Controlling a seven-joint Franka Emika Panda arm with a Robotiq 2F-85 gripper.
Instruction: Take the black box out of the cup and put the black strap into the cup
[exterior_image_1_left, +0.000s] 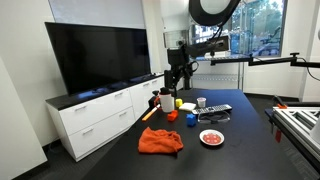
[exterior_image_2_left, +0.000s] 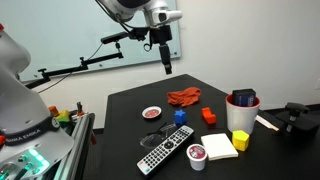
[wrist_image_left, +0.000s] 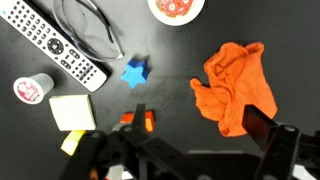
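Fingers (wrist_image_left: 275, 140) stand wide apart in the wrist view with nothing between them. The gripper (exterior_image_2_left: 166, 66) hangs high over the table (exterior_image_2_left: 130, 105), well away from the cup. Nothing of the task looks done.

The cup (exterior_image_2_left: 242, 110), white, stands upright near the table's edge. A dark shape at its mouth is, I judge, the box (exterior_image_2_left: 242, 96), not yet taken out. The strap lies on the table as a thin black loop, just beside the remote (wrist_image_left: 55, 45) and near the plate (wrist_image_left: 176, 8), well apart from the cup.

Both steps are left: lift the box out, then put the strap in. The strap looks limp and lies flat on the dark top, so it is probably awkward to pinch. The box is rectangular and sticks up above the rim.
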